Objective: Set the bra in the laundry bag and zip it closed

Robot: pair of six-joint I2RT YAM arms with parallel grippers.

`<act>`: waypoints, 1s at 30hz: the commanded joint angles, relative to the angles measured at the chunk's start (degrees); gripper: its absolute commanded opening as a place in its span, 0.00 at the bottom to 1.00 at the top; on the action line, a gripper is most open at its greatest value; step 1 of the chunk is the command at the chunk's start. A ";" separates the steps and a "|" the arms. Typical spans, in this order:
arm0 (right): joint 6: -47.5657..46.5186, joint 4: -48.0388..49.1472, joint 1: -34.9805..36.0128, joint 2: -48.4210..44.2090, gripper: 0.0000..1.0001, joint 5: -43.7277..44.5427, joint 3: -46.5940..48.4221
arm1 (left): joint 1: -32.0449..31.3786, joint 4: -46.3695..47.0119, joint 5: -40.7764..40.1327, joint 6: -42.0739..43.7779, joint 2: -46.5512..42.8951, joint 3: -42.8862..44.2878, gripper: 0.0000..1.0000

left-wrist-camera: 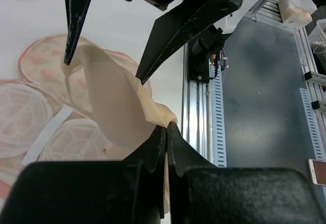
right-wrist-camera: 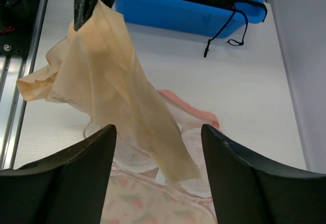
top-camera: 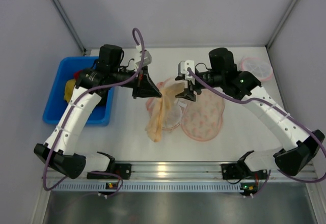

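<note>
The tan bra [top-camera: 159, 113] hangs stretched over the open laundry bag [top-camera: 204, 117], a cream pouch with orange-pink prints lying at the table's middle. My left gripper [top-camera: 153, 89] is shut on one end of the bra [left-wrist-camera: 117, 107] and holds it up. My right gripper [top-camera: 187, 90] is open just right of the bra's raised end, above the bag. In the right wrist view the bra [right-wrist-camera: 117, 91] drapes between my spread fingers [right-wrist-camera: 86, 158] over the bag's mesh lining [right-wrist-camera: 153, 193]. The bag's inner mesh [left-wrist-camera: 25, 117] shows in the left wrist view.
A blue bin [top-camera: 66, 89] with red, yellow and black clothes stands at the left; it also shows in the right wrist view [right-wrist-camera: 188, 10]. A small round pink-rimmed mesh item [top-camera: 257, 68] lies at the back right. The aluminium rail [top-camera: 168, 170] runs along the near edge.
</note>
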 commanded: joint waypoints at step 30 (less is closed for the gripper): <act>7.17 -19.35 4.16 1.11 0.00 2.09 9.19 | -0.40 22.39 -12.33 -7.27 -10.73 -16.61 0.06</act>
